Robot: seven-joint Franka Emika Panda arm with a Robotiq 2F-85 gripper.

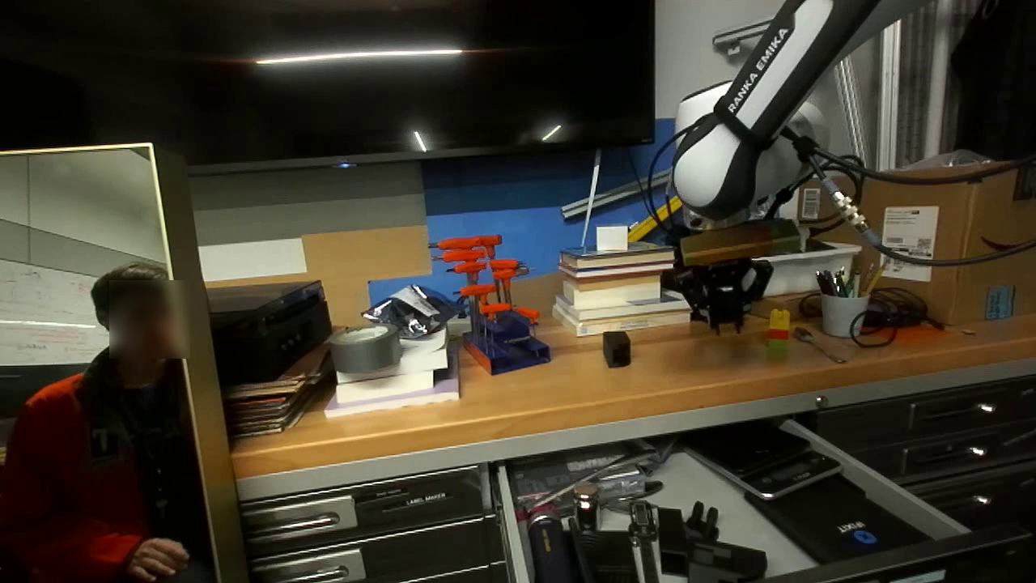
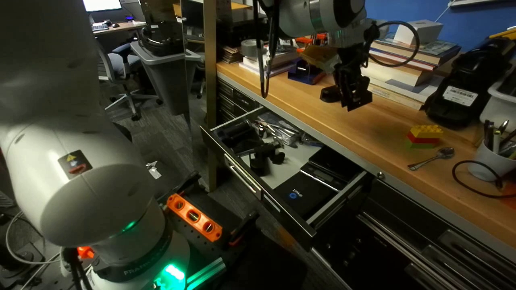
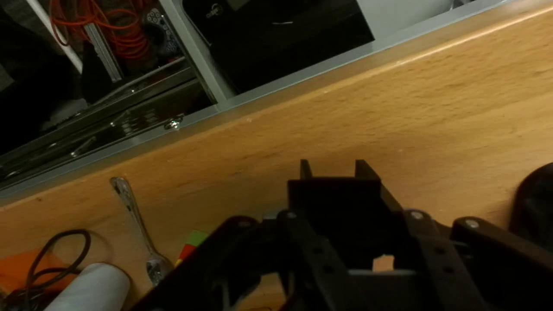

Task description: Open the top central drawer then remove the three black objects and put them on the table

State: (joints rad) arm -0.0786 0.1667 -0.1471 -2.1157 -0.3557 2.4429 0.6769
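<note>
Over the bench, holding a black block clamped in the gripper; low, but still clear of the surface. Probably at the set-down step. Best to lower straight, match the block's underside to the surface, wait for firm contact, then release slowly and lift clear before turning. Set well in from the front edge. Leave room for another black object, standing on the bench near the gripper; avoid brushing it on letting go. On the opposite side, mind the toy bricks, the spoon and, farther off, the cable by the white pen cup. Behind, stay off the stacked books. Next, likely, reach into the top central drawer, pulled out below, for a third; expect crowding among chunky black items, a silver tool and a flat black box; cannot tell which to take.
</note>
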